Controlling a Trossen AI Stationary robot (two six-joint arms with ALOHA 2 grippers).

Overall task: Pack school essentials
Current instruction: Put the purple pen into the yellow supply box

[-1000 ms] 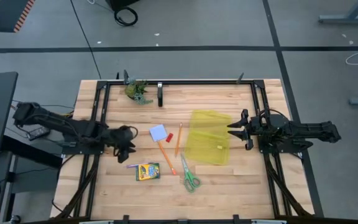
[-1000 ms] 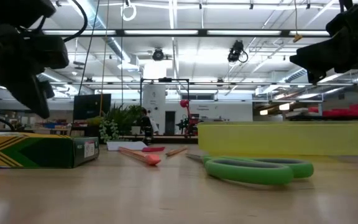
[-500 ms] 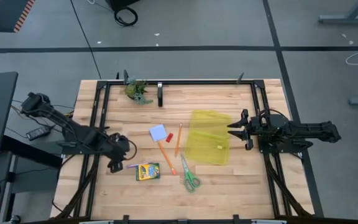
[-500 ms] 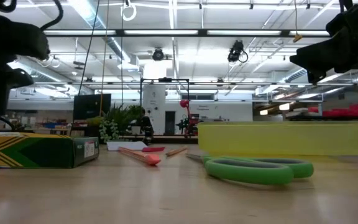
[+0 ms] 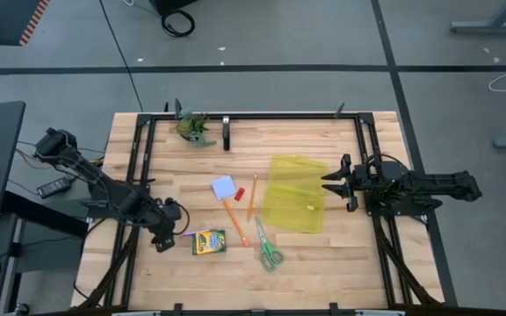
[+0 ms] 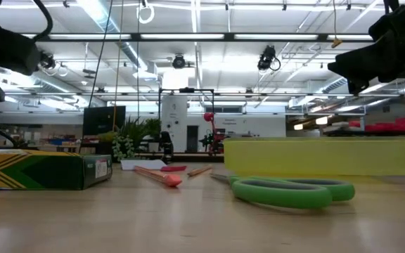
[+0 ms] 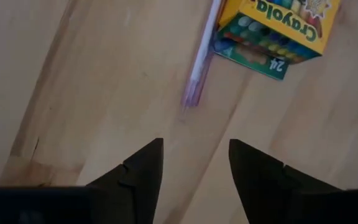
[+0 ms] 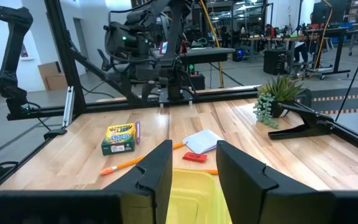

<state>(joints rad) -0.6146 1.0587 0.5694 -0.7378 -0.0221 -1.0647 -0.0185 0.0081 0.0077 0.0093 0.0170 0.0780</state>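
The yellow-green crayon box [image 5: 208, 241] lies flat near the table's near-left part, with a thin purple pen [image 7: 201, 62] beside it. My left gripper [image 5: 167, 237] hovers open just left of the box [image 7: 278, 28]; its fingertips [image 7: 194, 149] point down at bare wood short of the pen. Green-handled scissors [image 5: 268, 251], two orange pencils [image 5: 235, 219], a white-and-blue pad [image 5: 223, 187] and a red eraser [image 5: 240, 193] lie mid-table. My right gripper [image 5: 336, 183] waits open above the right edge of the yellow pouch [image 5: 294, 195], seen also in the right wrist view [image 8: 193, 155].
A green leafy potted plant stands at the far edge beside a black clamp [image 5: 227, 133]. Black frame rails [image 5: 143, 175] run along the table's left, right and far sides. Bare wood shows along the near edge [image 5: 341, 272].
My left gripper has moved from beside the pad toward the table's near edge and down, ending low beside the crayon box and purple pen, and has left the low view toward its left. Nothing on the table has moved.
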